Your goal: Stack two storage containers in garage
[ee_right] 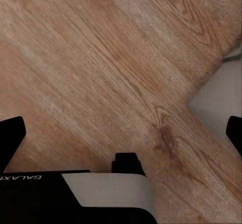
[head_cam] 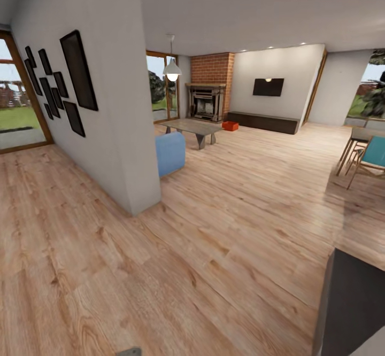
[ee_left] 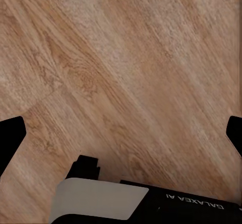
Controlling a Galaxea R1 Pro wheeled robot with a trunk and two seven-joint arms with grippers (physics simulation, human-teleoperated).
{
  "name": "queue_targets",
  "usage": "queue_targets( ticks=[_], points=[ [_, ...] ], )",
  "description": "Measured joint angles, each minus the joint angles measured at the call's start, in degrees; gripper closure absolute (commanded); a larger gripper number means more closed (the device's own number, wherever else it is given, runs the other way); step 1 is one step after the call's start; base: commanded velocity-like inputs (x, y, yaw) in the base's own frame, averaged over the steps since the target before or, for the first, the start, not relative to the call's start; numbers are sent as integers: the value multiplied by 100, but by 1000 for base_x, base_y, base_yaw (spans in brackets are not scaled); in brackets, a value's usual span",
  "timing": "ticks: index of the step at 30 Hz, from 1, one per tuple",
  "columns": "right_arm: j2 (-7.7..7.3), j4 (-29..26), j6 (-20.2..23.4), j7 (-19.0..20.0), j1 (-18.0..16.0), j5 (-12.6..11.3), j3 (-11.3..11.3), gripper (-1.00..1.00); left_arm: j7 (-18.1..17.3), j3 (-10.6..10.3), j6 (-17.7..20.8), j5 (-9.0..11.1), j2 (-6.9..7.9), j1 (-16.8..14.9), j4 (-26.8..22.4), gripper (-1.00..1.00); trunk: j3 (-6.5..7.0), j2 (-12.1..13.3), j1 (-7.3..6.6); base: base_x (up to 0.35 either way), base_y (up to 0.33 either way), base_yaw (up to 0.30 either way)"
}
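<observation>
**Guide:** Storage containers first: from the head view, one orange-red container (head_cam: 230,125) sits on the wood-plank floor (head_cam: 214,238) at the far end of the living room, just in front of the long dark bench (head_cam: 262,122) under the wall TV (head_cam: 268,87), near the brick fireplace (head_cam: 209,91). I cannot tell whether it is one bin or two together; it is too small.

**Listener:** What lies between the robot and it?

**Guide:** Open plank floor. A white wall (head_cam: 107,105) with black frames juts in on the left, with a blue seat (head_cam: 170,153) beyond its end and a low coffee table (head_cam: 193,129) past that. Chairs (head_cam: 366,155) stand at the right, and a dark cabinet corner (head_cam: 353,302) is close by at the lower right.

**Listener:** And the left wrist view?

**Guide:** The left hand (ee_left: 121,133) points down at bare planks. Its two dark fingertips (ee_left: 10,138) sit at opposite edges, wide apart, so it is open and empty.

**Listener:** The right wrist view?

**Guide:** The right hand (ee_right: 121,133) is the same: fingers spread, holding nothing, above the floor, with a pale corner (ee_right: 222,98) of something nearby.

**Listener:** How should the approach go?

**Guide:** I'd judge it best to drive down the open middle, clear of the wall end and the coffee table, and stop squarely facing the container, close enough for both arms.
</observation>
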Motion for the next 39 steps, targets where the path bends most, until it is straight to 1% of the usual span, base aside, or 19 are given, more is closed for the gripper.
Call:
queue_targets(
  ticks=[39],
  points=[
    [-9,0,0,0,0,2,1,-100,0,0,7,5,24,0,0,-100,0,0,0,338,0,0]
  ],
)
